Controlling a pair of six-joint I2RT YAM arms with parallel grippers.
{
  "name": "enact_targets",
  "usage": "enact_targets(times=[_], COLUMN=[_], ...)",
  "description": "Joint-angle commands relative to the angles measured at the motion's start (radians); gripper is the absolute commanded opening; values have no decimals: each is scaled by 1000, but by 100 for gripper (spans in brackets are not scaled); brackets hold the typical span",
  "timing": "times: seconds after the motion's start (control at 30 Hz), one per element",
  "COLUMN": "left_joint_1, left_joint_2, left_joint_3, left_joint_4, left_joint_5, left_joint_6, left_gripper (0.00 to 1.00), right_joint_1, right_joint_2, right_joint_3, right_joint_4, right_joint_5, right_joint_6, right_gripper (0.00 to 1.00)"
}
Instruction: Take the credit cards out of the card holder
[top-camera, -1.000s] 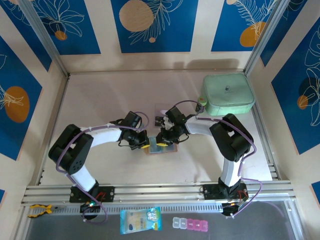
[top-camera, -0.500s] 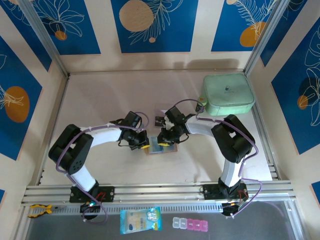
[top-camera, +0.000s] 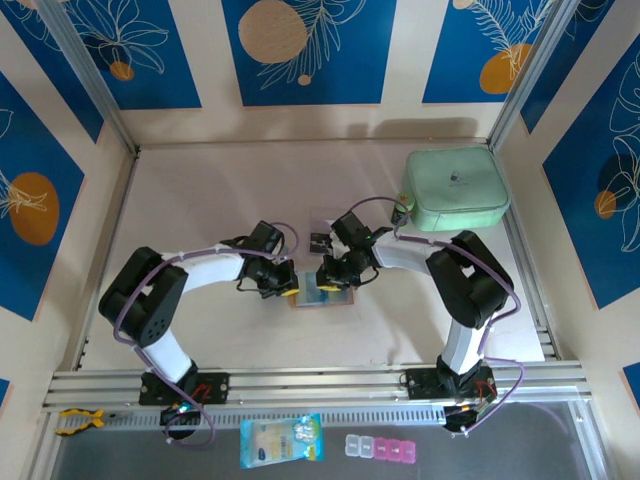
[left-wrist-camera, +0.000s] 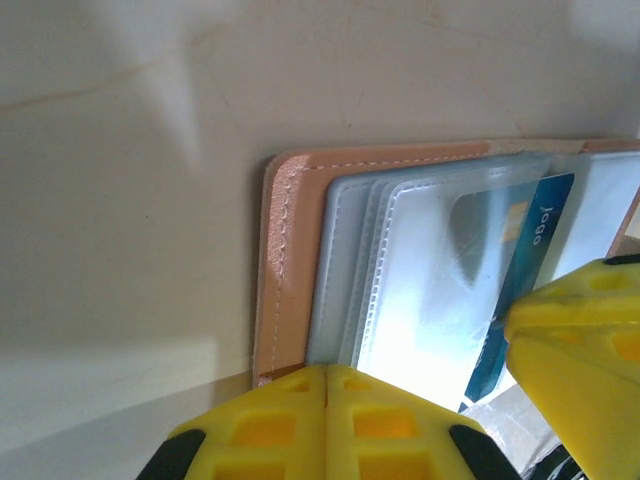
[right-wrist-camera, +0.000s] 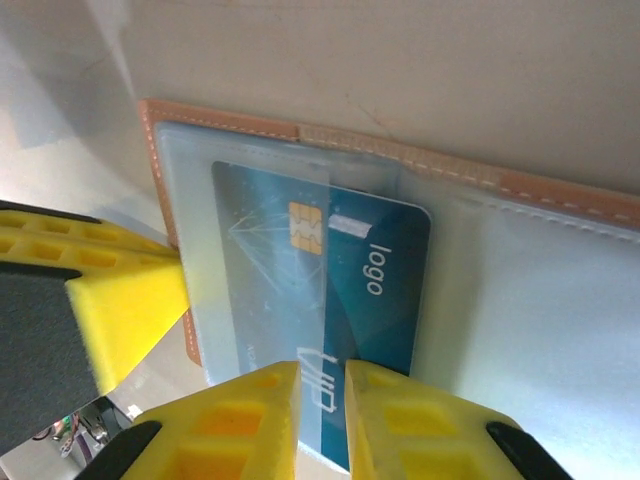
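Observation:
The tan card holder (top-camera: 322, 299) lies open on the table between my two grippers, its clear sleeves facing up (left-wrist-camera: 290, 260) (right-wrist-camera: 400, 155). A dark blue credit card (right-wrist-camera: 385, 300) with a gold chip and the word "logo" sits half under a sleeve, half uncovered (left-wrist-camera: 530, 240). My right gripper (top-camera: 325, 278) (right-wrist-camera: 322, 380) has its tips on the card's lower edge, jaws a narrow gap apart, and the card's face shows through the gap. My left gripper (top-camera: 290, 290) (left-wrist-camera: 328, 385) is shut and presses on the holder's left edge.
A mint-green case (top-camera: 455, 188) stands at the back right with a small bottle (top-camera: 403, 205) beside it. A small dark object (top-camera: 322, 239) lies just behind the holder. A blue-and-yellow packet (top-camera: 282, 440) and a pill box (top-camera: 380, 447) lie in front of the rail.
My right gripper has edged slightly along the holder. The left gripper and the holder have stayed put.

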Motion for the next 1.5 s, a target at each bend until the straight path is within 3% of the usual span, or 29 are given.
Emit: enact_targets(times=[0.0, 0.4, 0.73, 1.47], left_joint_1=[16, 3, -60, -65], left_joint_2=[12, -51, 13, 67], left_joint_3=[25, 66, 109, 96], left_joint_4=[-63, -92, -63, -88], left_joint_5=[-40, -10, -1, -25], left_joint_6=[30, 29, 12, 26], left_gripper=[4, 5, 5, 3], right_joint_1=[-1, -42, -46, -45], right_joint_2=[-63, -124, -91, -55], right_joint_3=[-11, -63, -67, -69], right_joint_4=[-20, -4, 8, 21], right_joint_5=[-7, -15, -46, -67], right_joint_6=[5, 26, 36, 32], right_gripper=[20, 20, 21, 23])
